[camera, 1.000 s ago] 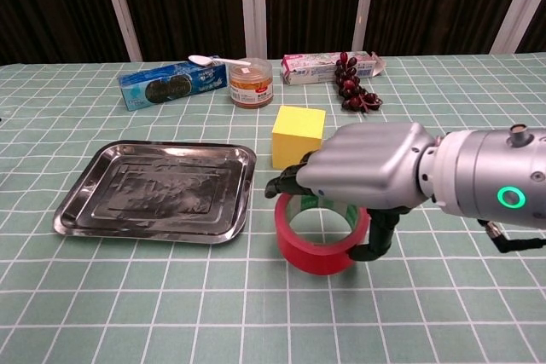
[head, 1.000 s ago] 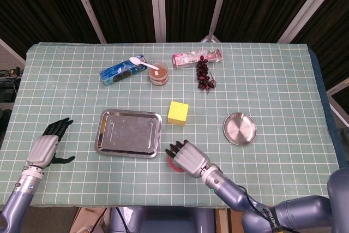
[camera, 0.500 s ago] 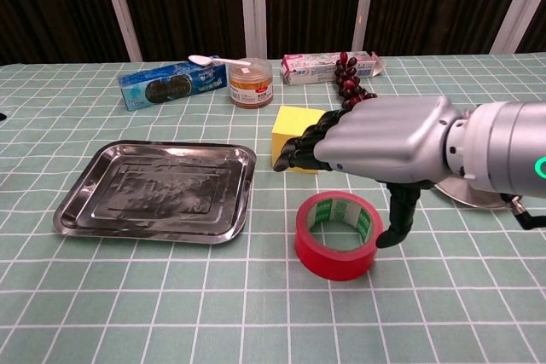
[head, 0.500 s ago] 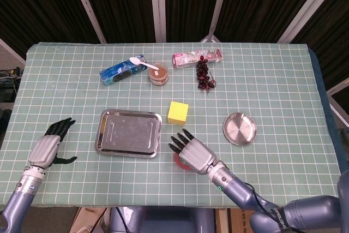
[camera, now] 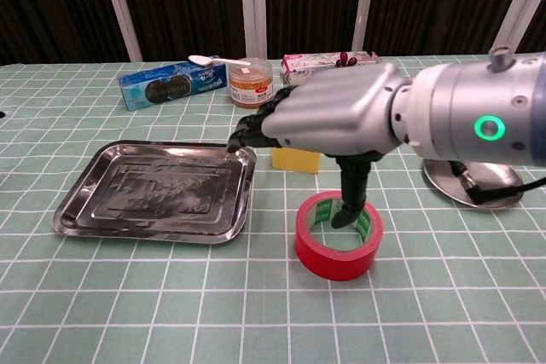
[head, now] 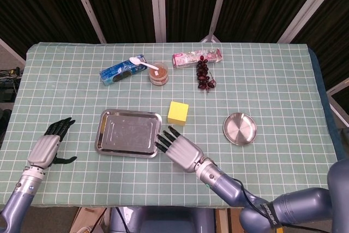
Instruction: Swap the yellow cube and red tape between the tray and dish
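Observation:
The red tape (camera: 339, 238) lies flat on the cloth between the steel tray (camera: 158, 189) and the round dish (camera: 478, 187). My right hand (camera: 333, 117) hovers over it, fingers stretched toward the tray's near right corner, thumb hanging above the roll. The hand holds nothing. Behind it the yellow cube (camera: 296, 160) stands on the cloth, partly covered. From the head view the cube (head: 178, 112) shows fully, the right hand (head: 179, 150) hides the tape, and both tray (head: 129, 132) and dish (head: 239, 129) are empty. My left hand (head: 48, 148) rests open at the table's left.
Along the back lie a blue cookie box (head: 122, 70), a white spoon (head: 143, 64) on an orange jar (head: 158, 73), a pink packet (head: 196, 58) and dark grapes (head: 204, 75). The table's front edge runs just below both hands.
My right hand has risen off the tape and swung left toward the tray, fingers uncurling. The thumb went from beside the roll to above it. The left hand stayed still.

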Motion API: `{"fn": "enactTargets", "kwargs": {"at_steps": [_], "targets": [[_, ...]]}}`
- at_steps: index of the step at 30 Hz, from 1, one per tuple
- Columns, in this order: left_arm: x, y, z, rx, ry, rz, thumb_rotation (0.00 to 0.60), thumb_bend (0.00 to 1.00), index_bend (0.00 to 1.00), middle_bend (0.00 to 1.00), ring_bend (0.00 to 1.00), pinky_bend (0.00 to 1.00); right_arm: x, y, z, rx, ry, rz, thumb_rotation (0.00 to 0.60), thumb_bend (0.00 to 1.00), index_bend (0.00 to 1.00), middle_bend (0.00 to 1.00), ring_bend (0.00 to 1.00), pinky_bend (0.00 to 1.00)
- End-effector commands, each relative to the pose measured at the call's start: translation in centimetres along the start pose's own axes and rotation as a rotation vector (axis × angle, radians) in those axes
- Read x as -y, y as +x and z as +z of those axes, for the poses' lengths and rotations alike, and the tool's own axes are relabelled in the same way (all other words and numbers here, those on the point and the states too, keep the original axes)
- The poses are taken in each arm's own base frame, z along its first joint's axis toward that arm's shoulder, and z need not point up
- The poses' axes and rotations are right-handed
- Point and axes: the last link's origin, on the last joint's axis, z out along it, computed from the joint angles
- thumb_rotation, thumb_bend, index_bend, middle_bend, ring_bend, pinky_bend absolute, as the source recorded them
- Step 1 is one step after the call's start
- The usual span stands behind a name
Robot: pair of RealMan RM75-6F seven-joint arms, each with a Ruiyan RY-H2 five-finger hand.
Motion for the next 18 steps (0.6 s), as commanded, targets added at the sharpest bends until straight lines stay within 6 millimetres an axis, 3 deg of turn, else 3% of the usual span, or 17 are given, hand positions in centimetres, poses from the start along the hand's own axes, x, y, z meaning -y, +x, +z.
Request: {"fn": "enactTargets", "kwargs": {"at_steps": [1,7,18], "targets": [[0.2,0.1,-0.1,-0.002,0.006,-0.002,0.6,0.03,0.0,0.01,0.0,0.0,-0.6,0.7,1.5,-0.002,-0.023,-0.006,0.6,0.15,0.0,0.0,0.0,0.0],[0.5,0.1,-0.3,-0.005,0.018,-0.006,0.6,0.03,0.0,0.01,0.0,0.0,-3.1,0.6,3.4,0.013,-0.099,0.003,0.6,0.15,0.0,0.0,0.0,0.0],[0.7,0.0,-0.5,-0.005,0.03,0.0,0.6,0.03,0.0,0.01,0.0,0.0,-5.5,-0.5,6.6,0.054,-0.156,0.007,0.6,0.15,0.0,0.0,0.0,0.0]]}}
